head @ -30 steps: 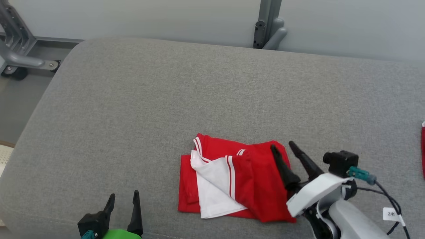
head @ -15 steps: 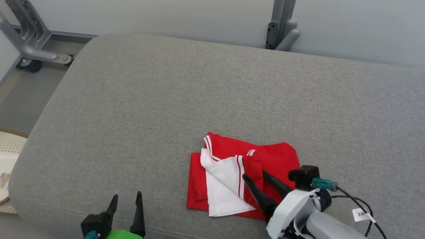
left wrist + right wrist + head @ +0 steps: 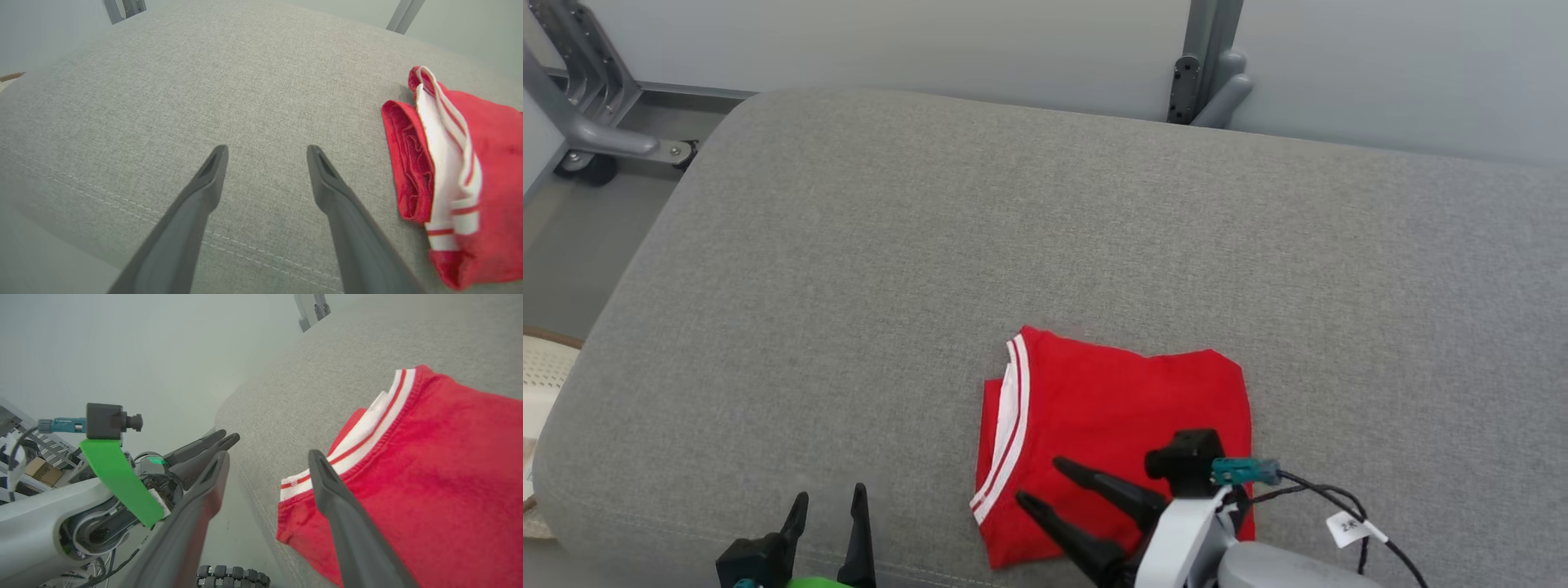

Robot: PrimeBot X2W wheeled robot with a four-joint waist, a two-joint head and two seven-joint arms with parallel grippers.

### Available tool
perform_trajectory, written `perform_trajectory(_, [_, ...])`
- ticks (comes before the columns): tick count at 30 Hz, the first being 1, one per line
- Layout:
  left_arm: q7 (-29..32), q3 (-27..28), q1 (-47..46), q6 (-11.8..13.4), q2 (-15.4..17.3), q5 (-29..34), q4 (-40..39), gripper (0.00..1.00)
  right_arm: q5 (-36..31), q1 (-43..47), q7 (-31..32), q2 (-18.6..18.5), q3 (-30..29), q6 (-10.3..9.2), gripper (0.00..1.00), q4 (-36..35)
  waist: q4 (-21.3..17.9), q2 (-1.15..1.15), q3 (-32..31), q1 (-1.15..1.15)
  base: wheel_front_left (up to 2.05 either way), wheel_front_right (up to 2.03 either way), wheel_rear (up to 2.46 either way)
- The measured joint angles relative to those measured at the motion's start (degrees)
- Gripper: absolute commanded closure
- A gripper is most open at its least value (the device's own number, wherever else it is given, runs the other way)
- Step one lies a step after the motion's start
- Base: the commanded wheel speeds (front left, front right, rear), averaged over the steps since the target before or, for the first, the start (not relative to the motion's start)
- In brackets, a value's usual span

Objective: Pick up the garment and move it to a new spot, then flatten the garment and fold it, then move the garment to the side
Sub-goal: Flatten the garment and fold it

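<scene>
Though blurred past reading, white cable tag [image 3: 1349,529] near folded red garment [image 3: 1119,408].

garment [image 3: 1127,408]: red, white edge band [image 3: 1005,433] with thin red stripe | cushion [image 3: 931,245]: grey woven fabric, pale stitched seam [image 3: 122,201] near front edge | left hand [image 3: 829,492]: black fingers, green band [image 3: 116,473] | right hand [image 3: 1039,480]: black fingers, teal plug [image 3: 1241,471]

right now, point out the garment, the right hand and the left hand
garment [image 3: 1127,404]: head view, middle of its red top layer
right hand [image 3: 1039,480]: head view, midway between its open fingertips
left hand [image 3: 830,492]: head view, midway between its open fingertips
</scene>
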Motion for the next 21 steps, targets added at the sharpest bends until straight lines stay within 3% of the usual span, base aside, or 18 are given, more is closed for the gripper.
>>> perform_trajectory(3, [0.0, 0.0, -0.2, 0.1, 0.0, 0.0, -0.1, 0.0, 2.3, 0.2, -0.1, -3.0, -1.6, -0.01, 0.0, -1.0, -1.1, 0.0, 0.0, 0.0, 0.0, 0.0, 0.0])
perform_trajectory(7, [0.0, 0.1, -0.3, 0.2, 0.0, 0.0, -0.4, 0.0, 2.6, 3.8, -0.2, -4.4, -16.0, -0.01, 0.0, 3.3, -2.4, 0.0, -0.1, 0.0, 0.0, 0.0, 0.0])
perform_trajectory(9, [0.0, -0.1, -0.3, 0.2, 0.0, 0.7, -0.5, 0.0, -0.2, 6.3, -0.2, -4.5, -21.4, -0.01, 0.0, 7.3, -2.8, 0.0, -0.1, 0.0, 0.0, 0.0, 0.0])
perform_trajectory(16, [0.0, -0.3, -0.4, 0.0, 0.0, 1.6, -0.5, 0.0, -5.7, 9.1, -0.2, -0.1, -28.6, 0.0, 0.0, 17.8, -2.4, 0.0, 0.0, 0.0, 0.0, 0.0, 0.0])
perform_trajectory(21, [0.0, -0.3, -0.5, 0.0, 0.0, 1.6, -0.6, 0.0, -6.2, 8.6, -0.4, 2.5, -29.1, -0.01, 0.0, 23.2, -1.3, 0.0, 0.3, 0.0, 0.0, 0.0, 0.0])
